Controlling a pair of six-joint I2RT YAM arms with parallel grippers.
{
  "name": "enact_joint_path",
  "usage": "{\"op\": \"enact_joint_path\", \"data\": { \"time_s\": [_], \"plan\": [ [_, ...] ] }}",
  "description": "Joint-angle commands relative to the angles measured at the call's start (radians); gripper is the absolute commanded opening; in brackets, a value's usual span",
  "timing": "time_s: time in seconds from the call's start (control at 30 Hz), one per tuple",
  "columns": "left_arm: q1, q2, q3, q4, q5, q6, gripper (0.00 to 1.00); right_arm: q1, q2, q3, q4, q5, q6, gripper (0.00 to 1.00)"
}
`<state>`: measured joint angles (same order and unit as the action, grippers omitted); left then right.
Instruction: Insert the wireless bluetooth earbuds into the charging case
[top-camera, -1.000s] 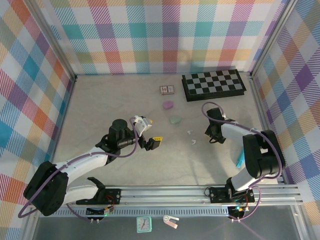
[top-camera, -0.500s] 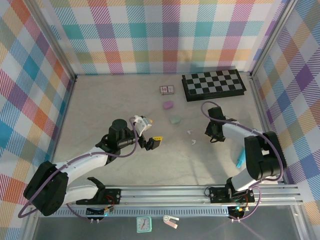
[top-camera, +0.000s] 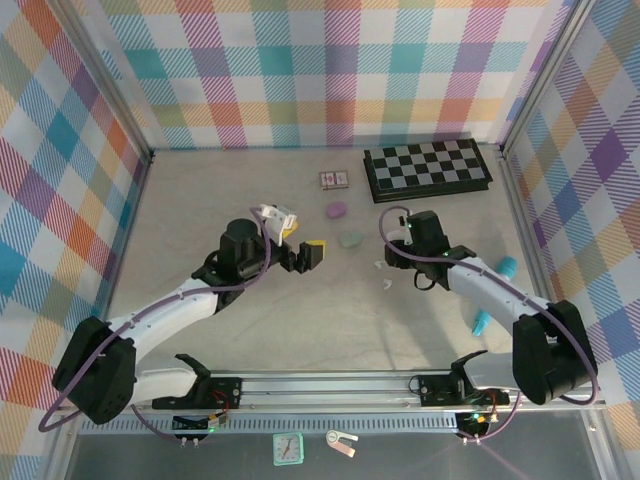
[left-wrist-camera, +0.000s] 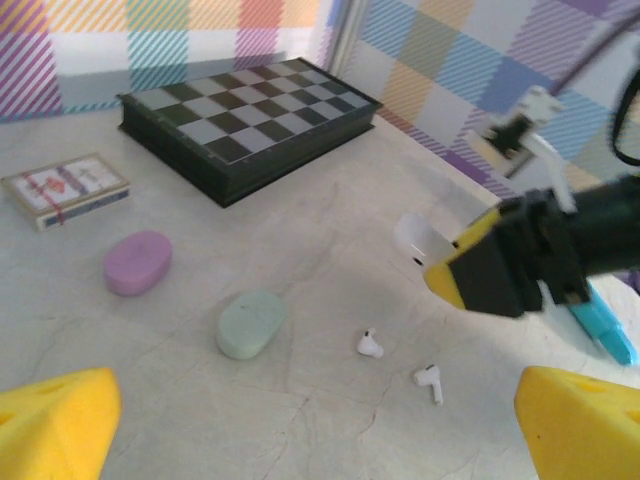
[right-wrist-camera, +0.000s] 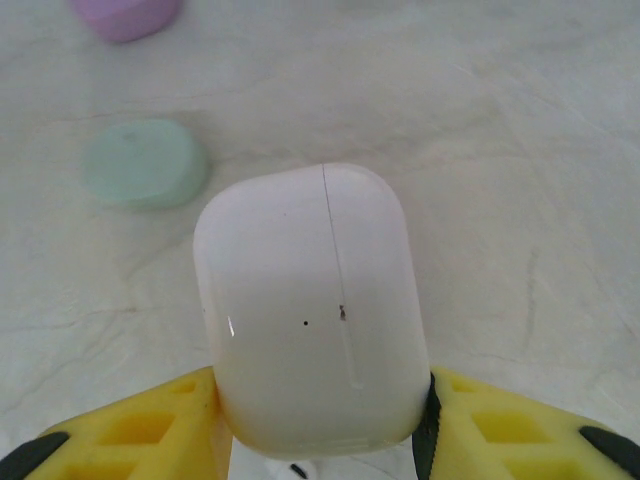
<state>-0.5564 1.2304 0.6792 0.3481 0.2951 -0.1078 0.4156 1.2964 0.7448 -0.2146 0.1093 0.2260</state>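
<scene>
Two white earbuds (left-wrist-camera: 369, 345) (left-wrist-camera: 429, 380) lie loose on the table, also seen from above (top-camera: 379, 264) (top-camera: 386, 284). A white charging case (right-wrist-camera: 315, 310) with its lid closed is clamped between the yellow fingers of my right gripper (right-wrist-camera: 320, 425). That gripper (top-camera: 392, 250) hangs just above and behind the earbuds. My left gripper (top-camera: 305, 255) is open with nothing between its fingers, to the left of the earbuds, and its yellow fingertips (left-wrist-camera: 55, 420) frame them in the left wrist view.
A green pebble case (top-camera: 350, 239) and a purple one (top-camera: 337, 210) lie just left of the earbuds. A chessboard (top-camera: 427, 170) and a card deck (top-camera: 333, 180) sit at the back. A teal stick (top-camera: 481, 322) lies by the right arm.
My right gripper has swung left with the white case, from the right side to just over the earbuds. The left gripper has moved a little farther back, still open.
</scene>
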Motion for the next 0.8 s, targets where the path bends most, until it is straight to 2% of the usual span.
{"op": "enact_joint_path", "data": {
  "time_s": [0.0, 0.1, 0.17, 0.3, 0.4, 0.6, 0.77],
  "plan": [
    [0.026, 0.033, 0.067, -0.11, -0.031, -0.184, 1.0, 0.044, -0.046, -0.016, 0.069, -0.05, -0.145, 0.47],
    [0.042, 0.076, 0.149, -0.223, 0.003, -0.3, 1.0, 0.077, -0.069, -0.015, 0.08, -0.071, -0.196, 0.47],
    [0.054, 0.119, 0.253, -0.378, 0.051, -0.337, 1.0, 0.096, -0.085, -0.014, 0.083, -0.077, -0.224, 0.47],
    [0.061, 0.22, 0.434, -0.613, 0.191, -0.317, 0.99, 0.121, -0.108, -0.009, 0.075, -0.097, -0.256, 0.47],
    [0.053, 0.305, 0.528, -0.724, 0.321, -0.329, 0.93, 0.137, -0.125, -0.003, 0.067, -0.111, -0.271, 0.47],
    [0.001, 0.372, 0.584, -0.713, 0.416, -0.359, 0.82, 0.156, -0.135, 0.005, 0.071, -0.11, -0.275, 0.47],
    [-0.026, 0.403, 0.54, -0.497, 0.462, -0.503, 0.74, 0.168, -0.135, 0.007, 0.099, -0.128, -0.262, 0.47]
  ]
}}
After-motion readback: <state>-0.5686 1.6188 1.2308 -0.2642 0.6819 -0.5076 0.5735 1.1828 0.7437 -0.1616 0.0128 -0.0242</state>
